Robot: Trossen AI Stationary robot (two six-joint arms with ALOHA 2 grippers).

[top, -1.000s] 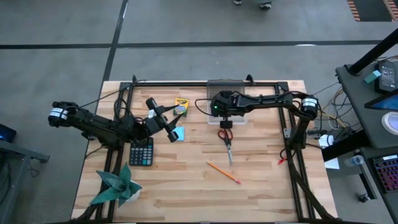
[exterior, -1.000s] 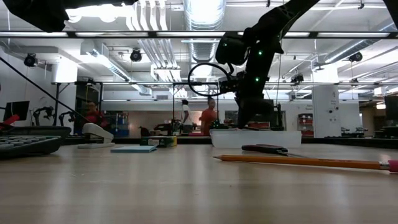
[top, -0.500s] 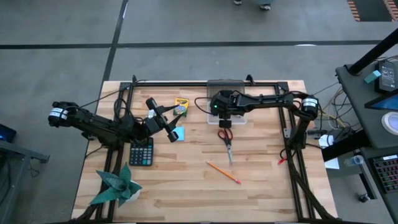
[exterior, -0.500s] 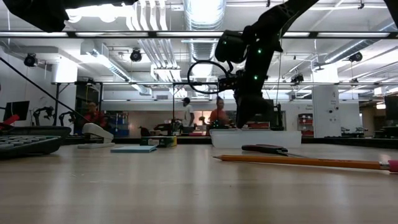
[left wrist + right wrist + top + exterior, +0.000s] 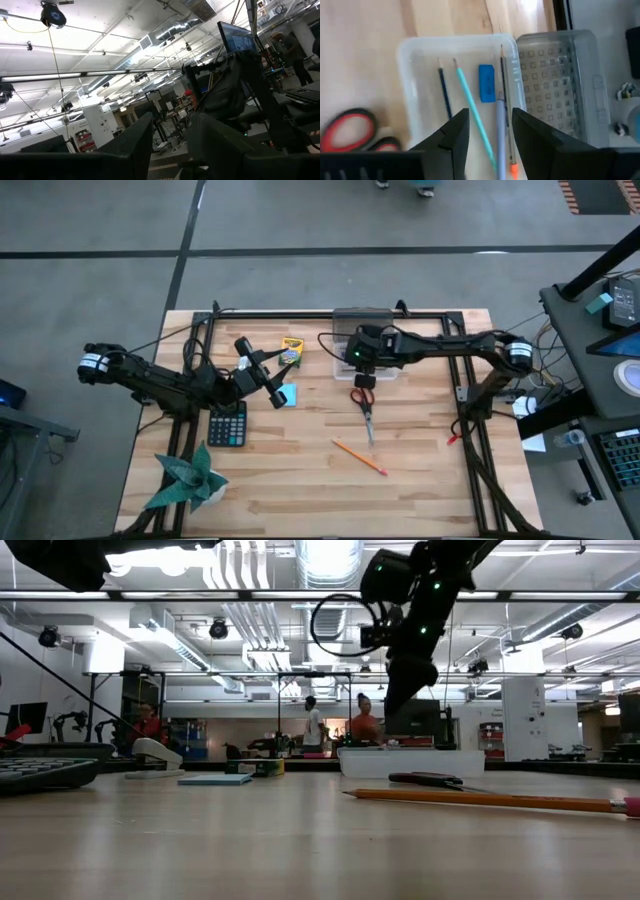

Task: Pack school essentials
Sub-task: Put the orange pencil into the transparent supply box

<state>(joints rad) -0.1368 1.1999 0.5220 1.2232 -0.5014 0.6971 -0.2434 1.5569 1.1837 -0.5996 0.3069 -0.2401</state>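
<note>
Right gripper (image 5: pixel 352 357): rising off the clear plastic pencil tray (image 5: pixel 410 75) at far centre; sitting noticeably higher in low view vs 0.5 s ago, arm swinging slightly right. Fingers (image 5: pixel 455 135) parted, gap clear in wrist view, holding nothing.
Change meaning: looking like a drop-off just finishing; gripper leaving empty, so free for next pick.
Tray contents: thin dark pencil (image 5: pixel 444 92), teal pen (image 5: pixel 470 102), small blue rectangular eraser (image 5: pixel 487 82), grey pencil (image 5: pixel 503 80) w/ orange tip plus pale-lilac pen, all lying lengthwise inside.
Lid: clear waffle-patterned plastic lid (image 5: pixel 555 95) resting just beside tray, on its far side; not yet on.
Red-handled scissors (image 5: pixel 363 402): lying on wood just near of tray, handles towards tray; untouched, likely next candidate.
Yellow pencil w/ pink eraser end (image 5: pixel 359 456): lying near-centre, well apart from tray.
Light-blue square note pad (image 5: pixel 288 395): lying left of centre, just beside left arm's tip.
Yellow-green crayon box (image 5: pixel 292 348): sitting far-left of tray, apart from it.
Left gripper (image 5: pixel 283 372): hovering tilted up over pad/crayon area, unchanged vs 1 s ago; fingers apart per wrist view, nothing between.
Not for packing: black calculator (image 5: pixel 228 425), green folded-paper plant (image 5: pixel 186 478), both near-left.
Progress est.: partway; four items waiting outside tray.
</note>
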